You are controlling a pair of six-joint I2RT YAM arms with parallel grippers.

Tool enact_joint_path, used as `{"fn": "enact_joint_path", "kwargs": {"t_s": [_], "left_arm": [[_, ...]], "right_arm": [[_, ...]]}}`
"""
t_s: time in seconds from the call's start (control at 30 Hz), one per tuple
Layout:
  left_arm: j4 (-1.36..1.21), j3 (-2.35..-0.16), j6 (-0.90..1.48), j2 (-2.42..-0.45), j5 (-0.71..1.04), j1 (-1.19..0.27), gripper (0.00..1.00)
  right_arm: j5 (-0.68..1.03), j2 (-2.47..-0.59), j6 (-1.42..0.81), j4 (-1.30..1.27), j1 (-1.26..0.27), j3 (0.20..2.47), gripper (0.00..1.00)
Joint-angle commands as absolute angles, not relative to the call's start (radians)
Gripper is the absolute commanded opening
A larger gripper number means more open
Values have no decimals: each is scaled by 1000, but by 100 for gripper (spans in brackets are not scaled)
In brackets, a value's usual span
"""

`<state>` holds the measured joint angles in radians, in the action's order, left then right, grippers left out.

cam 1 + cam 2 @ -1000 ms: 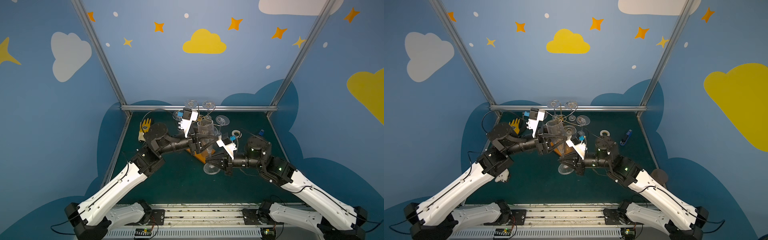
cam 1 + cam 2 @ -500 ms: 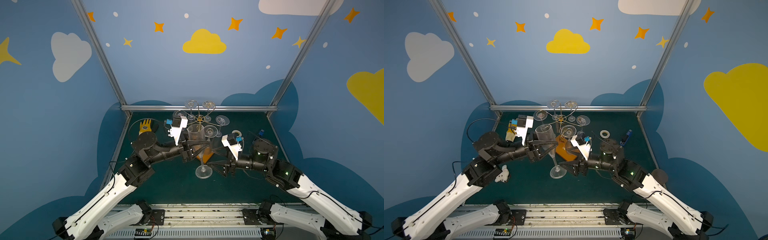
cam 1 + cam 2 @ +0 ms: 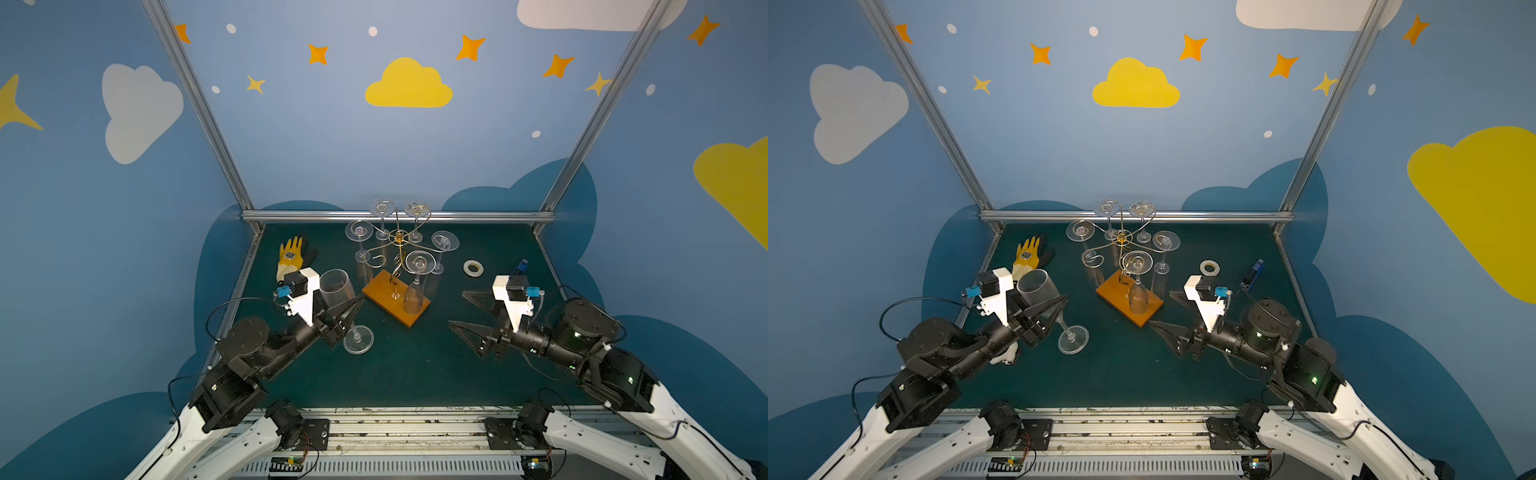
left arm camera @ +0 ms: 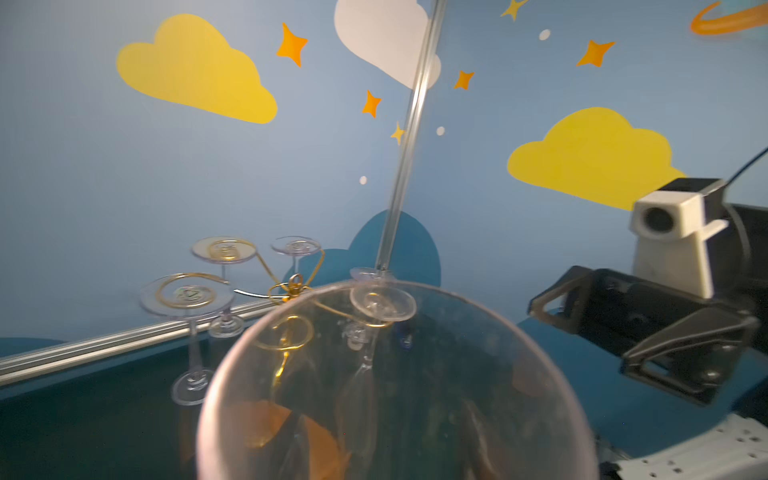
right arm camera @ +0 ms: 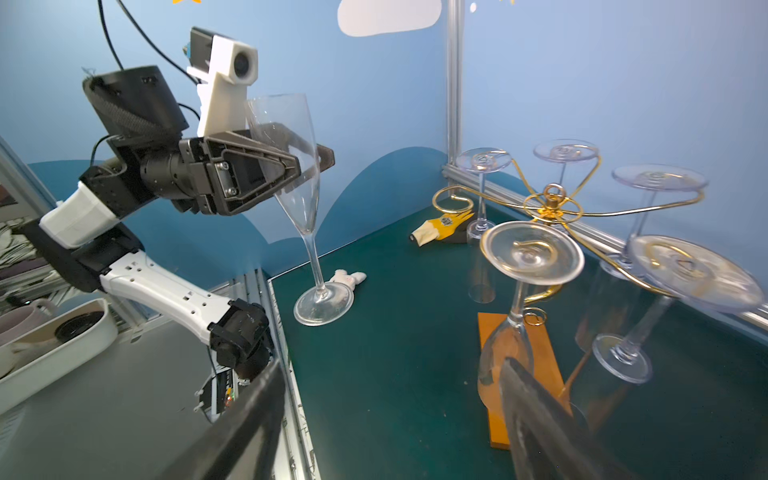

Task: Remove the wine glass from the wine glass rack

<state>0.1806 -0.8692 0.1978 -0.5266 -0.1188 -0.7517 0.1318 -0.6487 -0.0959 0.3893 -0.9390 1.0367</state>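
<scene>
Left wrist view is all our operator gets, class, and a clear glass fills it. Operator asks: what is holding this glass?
Observer: The left jaws are shut on the bowl of the wine glass, stem pointing down.
Operator: Where is its foot?
Observer: Down at the green mat, apart from the rack; whether it touches I cannot tell.
Operator: Anything loose behind my arm?
Observer: A yellow glove lies on the mat by the left wall.
</scene>
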Motion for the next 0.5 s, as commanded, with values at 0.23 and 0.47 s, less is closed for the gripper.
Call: {"fn": "enact_joint_path", "kwargs": {"t_s": [0.23, 0.47], "left_arm": [[-261, -624, -108, -509, -514, -727, 38], [-465, -556, -17, -689, -371, -456, 38]], "right_arm": [[-83, -478, -164, 402, -941, 867, 80], [-240, -479, -141, 369, -939, 824, 80]]}}
